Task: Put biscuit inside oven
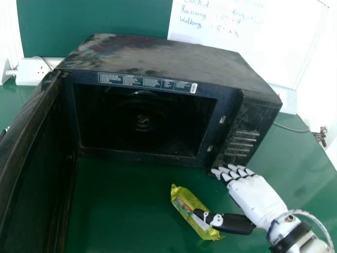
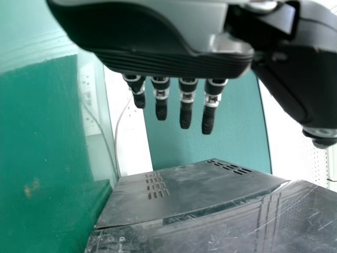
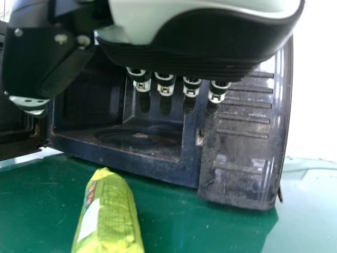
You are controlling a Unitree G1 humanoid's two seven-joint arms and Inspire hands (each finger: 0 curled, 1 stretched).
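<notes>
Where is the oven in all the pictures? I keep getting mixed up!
Head view: the big dark oven in the upper middle, behind the biscuit pack.
Left wrist view: the dark box with little holes, past the left fingers.
Right wrist view: past the right fingers, with its inside showing.
Shared landmark: the green table.

white right hand (image 1: 255,197), black thumb (image 3: 39,60) with round screws (image 3: 60,38), pale cable (image 1: 311,215) by black wristband (image 1: 291,239), white-and-black left hand (image 2: 158,37), ribbed palm (image 2: 174,63), white-banded fingers (image 2: 186,112)

Biscuit (image 1: 185,205) on the table (image 1: 116,211), before the oven (image 1: 174,58), right of its open door (image 1: 31,158).
</notes>
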